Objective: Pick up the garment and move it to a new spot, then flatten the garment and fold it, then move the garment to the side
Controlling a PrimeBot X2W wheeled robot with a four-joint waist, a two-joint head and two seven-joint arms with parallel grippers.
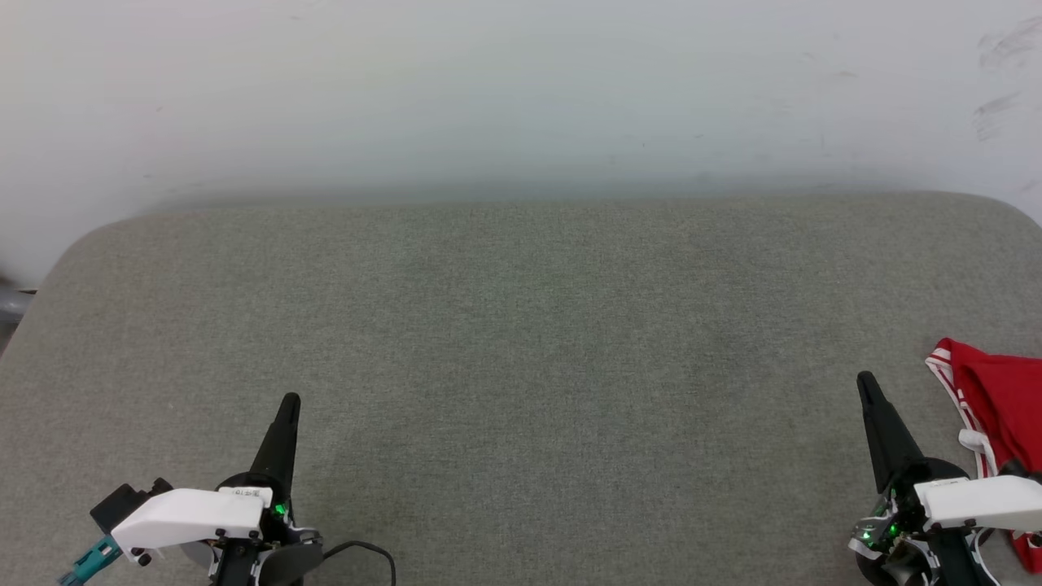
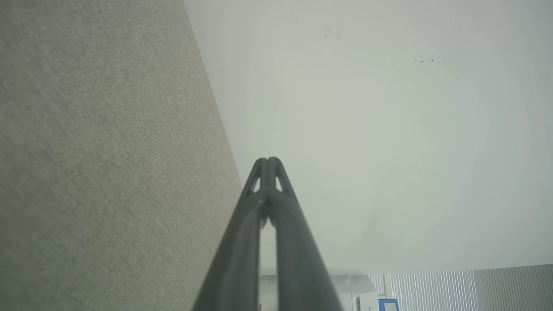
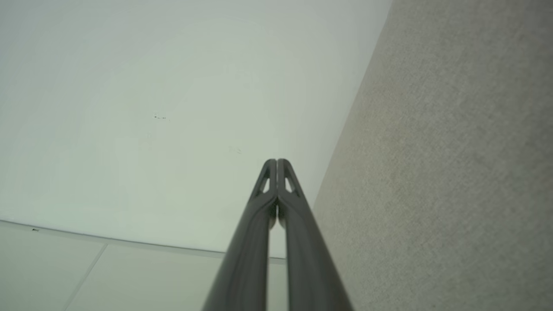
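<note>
Nearest you, at the lower left of the head view, your left claw (image 1: 289, 403) points away across the table (image 1: 521, 342), its two dark fingers pressed together and holding nothing. The left wrist view shows the same claw (image 2: 268, 163) with its tips meeting. A black cable (image 1: 368, 550) loops on the fabric just to the right of that wrist, and a teal connector (image 1: 88, 561) sticks out at its left.

At the lower right, your right claw (image 1: 868, 382) is likewise closed and empty; in the right wrist view its tips (image 3: 276, 162) touch.

The garment (image 1: 1005, 399) lies bunched at the table's right edge, just right of the right claw and not touching its fingers – red cloth with red-and-white striped trim along its left side. The white wrist housing (image 1: 981, 498) of the right arm covers the garment's near part in the head view, and part of the cloth runs out of the picture to the right.

Farther out, plain grey fabric stretches to the table's rounded far corners. Beyond that stands a pale wall (image 1: 521, 81) – scuffed with dark marks at the upper right.
</note>
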